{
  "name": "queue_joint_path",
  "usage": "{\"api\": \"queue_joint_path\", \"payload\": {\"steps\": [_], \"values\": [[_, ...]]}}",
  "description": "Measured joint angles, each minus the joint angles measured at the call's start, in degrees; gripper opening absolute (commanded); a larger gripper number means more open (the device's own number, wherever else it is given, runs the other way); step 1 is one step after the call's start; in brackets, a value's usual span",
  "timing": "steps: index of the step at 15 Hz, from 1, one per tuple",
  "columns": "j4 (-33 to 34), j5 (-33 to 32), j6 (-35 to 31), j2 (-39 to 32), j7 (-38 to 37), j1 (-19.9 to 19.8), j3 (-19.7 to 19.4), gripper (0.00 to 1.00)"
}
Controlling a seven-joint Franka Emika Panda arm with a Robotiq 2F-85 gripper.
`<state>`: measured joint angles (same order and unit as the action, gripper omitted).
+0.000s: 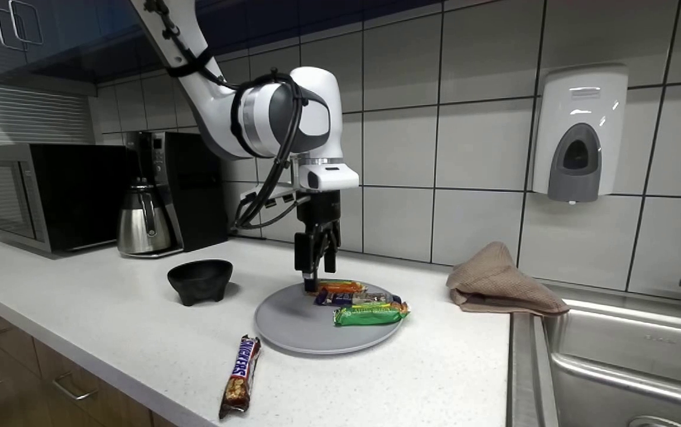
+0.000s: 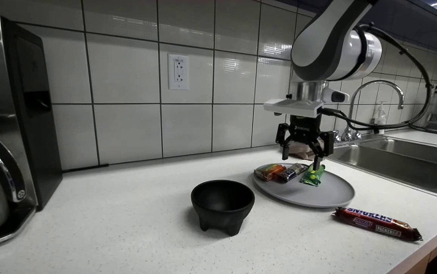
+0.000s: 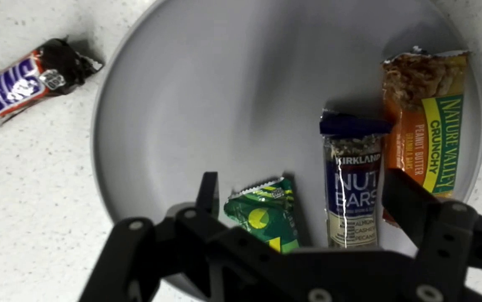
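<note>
Hovering over plate (image 1: 299, 323) with fingers (image 3: 208, 195) spread, pinching nothing. In wrist view, framing green bar (image 3: 261, 216) and nut bar (image 3: 353, 184) between fingers; cannot tell whether touching any bar. See both on plate, with orange bar (image 3: 425, 130) just beside nut bar. Judging from this: no grasp made yet, no bar lifted. Off plate, near rim, note Snickers (image 1: 239, 373) on tabletop (image 1: 387, 385); farther off, bowl (image 1: 200, 281).

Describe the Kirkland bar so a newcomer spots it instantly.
On the white counter near the steel sink sits a round gray plate. On it, under the open gripper, the Kirkland bar lies between an orange Nature Valley bar and a green bar. Of the three, only it has a navy label reading NUT BARS.
</note>
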<state>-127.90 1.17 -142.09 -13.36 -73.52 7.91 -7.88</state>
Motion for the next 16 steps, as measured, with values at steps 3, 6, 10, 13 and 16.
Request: {"api": "queue_joint_path", "payload": {"steps": [3, 6, 10, 13, 16], "values": [[-1.8, 0.0, 0.0, 1.5, 0.8, -0.4, 0.0, 1.00], [-3.8, 0.0, 0.0, 3.1, 2.7, -0.6, 0.1, 1.00], [-6.3, 0.1, 0.0, 5.0, 8.5, -2.0, 0.6, 1.00], [-7.5, 0.7, 0.3, 6.1, 14.6, -3.3, 0.7, 1.00], [-8.1, 0.8, 1.4, 7.0, 21.4, -4.3, 0.7, 1.00]]}}
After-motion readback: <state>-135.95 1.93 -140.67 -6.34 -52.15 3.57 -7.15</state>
